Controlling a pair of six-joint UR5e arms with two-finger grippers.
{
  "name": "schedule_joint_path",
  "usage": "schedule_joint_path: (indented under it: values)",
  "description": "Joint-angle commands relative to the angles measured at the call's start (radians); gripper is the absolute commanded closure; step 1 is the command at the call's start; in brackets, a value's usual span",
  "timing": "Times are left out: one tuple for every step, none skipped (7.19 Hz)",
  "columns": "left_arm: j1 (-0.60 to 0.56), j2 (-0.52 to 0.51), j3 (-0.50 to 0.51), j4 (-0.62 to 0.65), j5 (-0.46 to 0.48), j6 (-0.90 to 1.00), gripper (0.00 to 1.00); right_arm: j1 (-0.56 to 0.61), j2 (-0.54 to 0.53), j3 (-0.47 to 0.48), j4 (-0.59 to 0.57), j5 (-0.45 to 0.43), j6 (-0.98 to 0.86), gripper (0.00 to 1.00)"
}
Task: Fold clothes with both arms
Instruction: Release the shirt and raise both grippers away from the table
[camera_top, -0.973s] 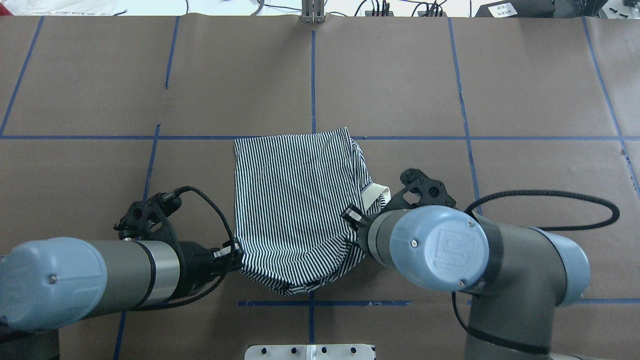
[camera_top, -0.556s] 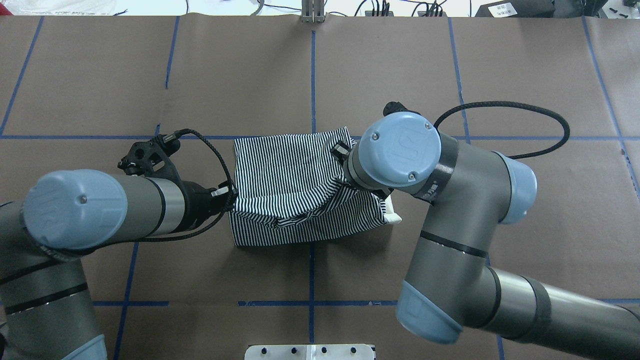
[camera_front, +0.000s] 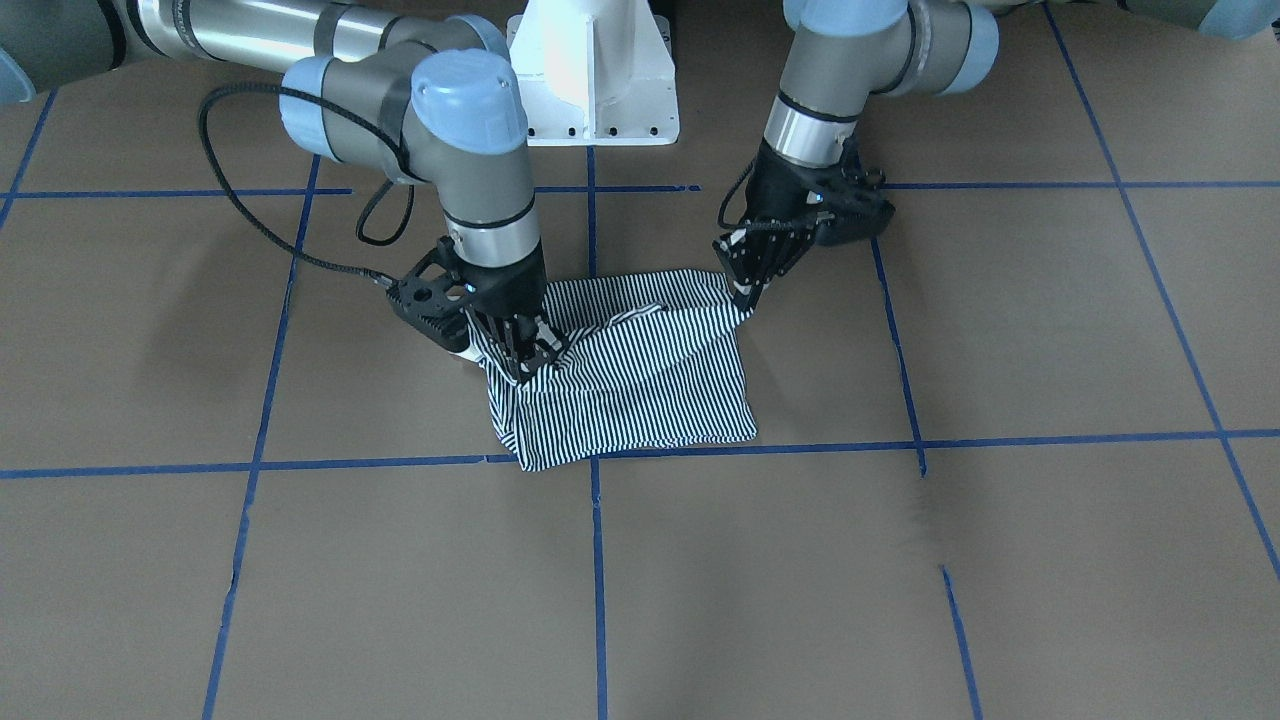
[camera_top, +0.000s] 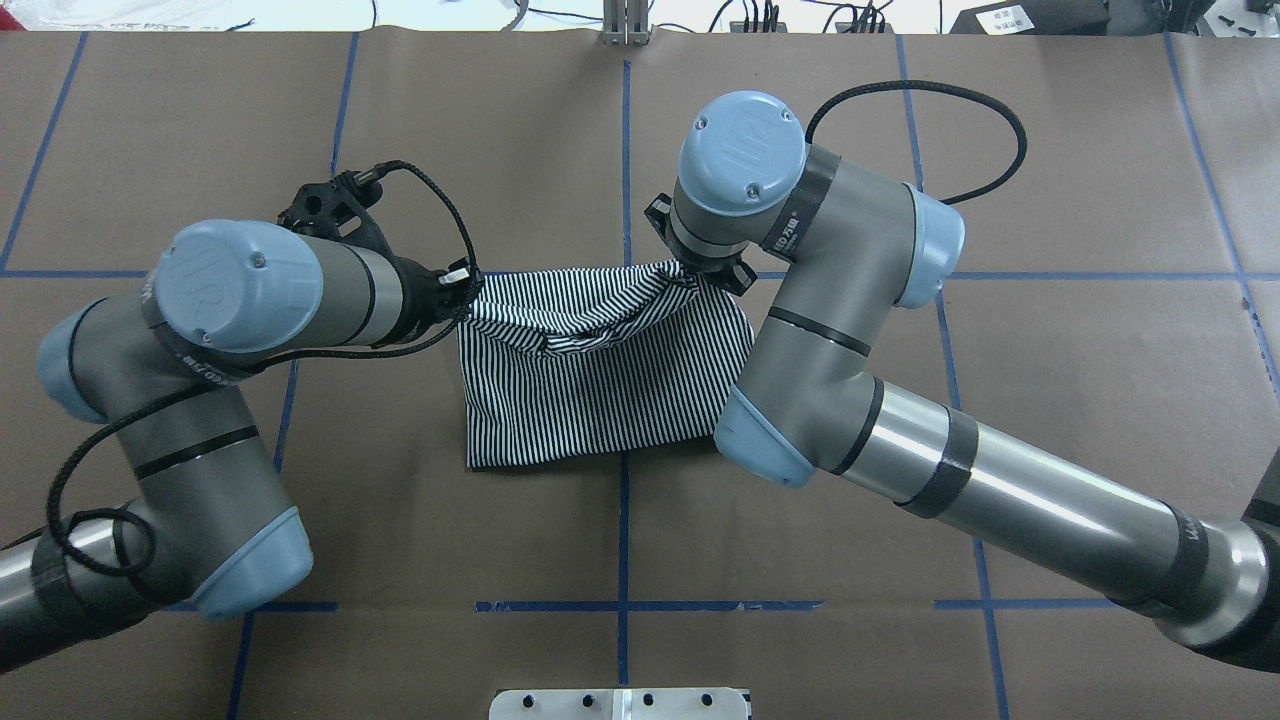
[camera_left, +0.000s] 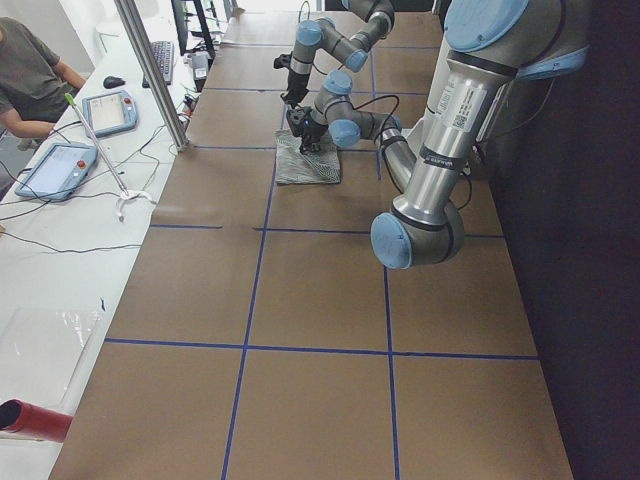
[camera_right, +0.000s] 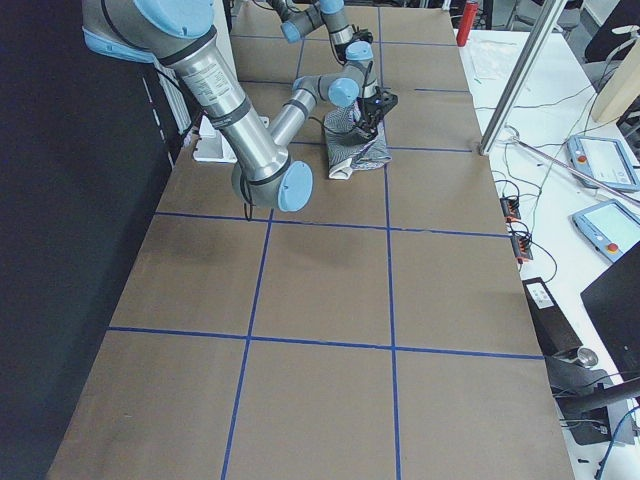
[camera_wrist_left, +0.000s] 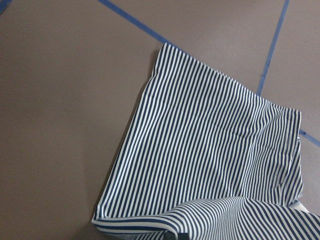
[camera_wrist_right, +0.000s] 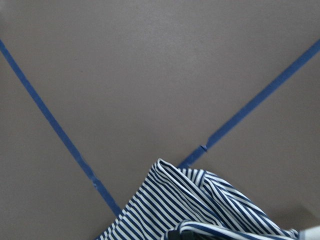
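Note:
The navy-and-white striped shirt (camera_top: 600, 400) lies folded on the brown table, with its top layer still raised and sagging along the far edge. My left gripper (camera_top: 468, 292) is shut on the shirt's far left corner and shows in the front-facing view on the right side. My right gripper (camera_top: 697, 272) is shut on the far right corner, and from the front this right gripper (camera_front: 525, 365) stands low over bunched cloth. Each wrist view shows only striped shirt (camera_wrist_left: 210, 150) and shirt (camera_wrist_right: 190, 210) over the table. The collar is hidden.
Blue tape lines (camera_top: 625, 180) grid the brown table cover. The white pedestal base (camera_front: 592, 80) stands at the robot's side of the table. A metal post (camera_left: 150, 70), tablets (camera_left: 108, 110) and a seated person (camera_left: 30, 70) are at the far side desk.
Both grippers have carried the shirt's near edge away from the robot, over the lower layer, to the far edge near the blue line. The shirt now lies doubled and shorter.

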Motion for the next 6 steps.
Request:
schedule_joint_path:
  values:
    - [-0.106,-0.097,0.386,-0.241,0.004,0.189,0.54,0.079,0.144,-0.409,0.29,0.042,-0.132,0.0]
    - [-0.152,-0.102,0.386,-0.252,-0.005,0.216,0.52,0.163,0.164,-0.414,0.296,0.127,-0.236,0.0]
    - [-0.171,-0.091,0.348,-0.255,-0.032,0.218,0.53,0.217,0.149,-0.411,0.293,0.228,-0.259,0.0]
    - [-0.173,-0.075,0.316,-0.257,-0.067,0.216,0.53,0.221,0.11,-0.379,0.293,0.231,-0.288,0.0]
    - [-0.173,-0.036,0.262,-0.257,-0.075,0.219,0.53,0.228,0.047,-0.318,0.293,0.234,-0.317,0.0]
    - [-0.18,0.04,0.184,-0.263,-0.127,0.28,0.54,0.256,-0.034,-0.254,0.292,0.248,-0.393,0.0]
